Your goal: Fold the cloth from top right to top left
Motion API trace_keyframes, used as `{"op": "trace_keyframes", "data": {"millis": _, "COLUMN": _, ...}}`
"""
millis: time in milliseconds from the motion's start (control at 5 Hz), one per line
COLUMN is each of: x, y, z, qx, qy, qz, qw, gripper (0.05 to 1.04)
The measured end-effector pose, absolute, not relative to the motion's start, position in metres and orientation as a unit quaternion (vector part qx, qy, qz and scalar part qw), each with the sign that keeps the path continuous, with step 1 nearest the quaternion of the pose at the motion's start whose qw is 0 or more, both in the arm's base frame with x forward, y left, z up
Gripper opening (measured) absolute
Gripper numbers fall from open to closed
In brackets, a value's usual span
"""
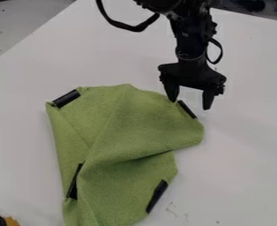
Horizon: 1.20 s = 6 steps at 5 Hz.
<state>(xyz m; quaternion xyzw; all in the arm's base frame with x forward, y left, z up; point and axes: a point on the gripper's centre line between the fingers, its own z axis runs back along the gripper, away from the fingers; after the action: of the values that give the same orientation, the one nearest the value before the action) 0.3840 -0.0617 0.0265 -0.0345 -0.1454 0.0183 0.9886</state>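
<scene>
Camera view: green cloth (pixel 141 128), fuzzy, creased, partly folded over itself, on smooth white bench (pixel 247 145), middle towards 7 o'clock. Glossy black strips (pixel 66 98) at cloth's 11, 1, 5, 8 o'clock. Claw (pixel 189 99) at 1 o'clock, tips apart, beside cloth's edge. Faint scribbles (pixel 171 210) towards 5 o'clock.

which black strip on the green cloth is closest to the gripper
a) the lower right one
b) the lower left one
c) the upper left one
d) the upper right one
d, the gripper hangs with its jaws apart beside the upper right strip.
</scene>
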Motion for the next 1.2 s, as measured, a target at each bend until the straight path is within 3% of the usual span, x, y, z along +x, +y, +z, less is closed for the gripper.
{"op": "trace_keyframes", "data": {"millis": 400, "x": 0.3966, "y": -0.0671, "z": 0.0100, "qx": -0.025, "qy": -0.129, "qz": 0.020, "qw": 0.991, "gripper": 0.972}}
{"op": "trace_keyframes", "data": {"millis": 800, "x": 0.3971, "y": -0.0686, "z": 0.0096, "qx": -0.026, "qy": -0.124, "qz": 0.002, "qw": 0.992, "gripper": 0.397}}
{"op": "trace_keyframes", "data": {"millis": 1000, "x": 0.3978, "y": -0.0687, "z": 0.0093, "qx": -0.027, "qy": -0.127, "qz": 0.001, "qw": 0.991, "gripper": 0.201}}
{"op": "trace_keyframes", "data": {"millis": 1200, "x": 0.3978, "y": -0.0665, "z": 0.0099, "qx": -0.021, "qy": -0.131, "qz": 0.004, "qw": 0.991, "gripper": 0.082}}
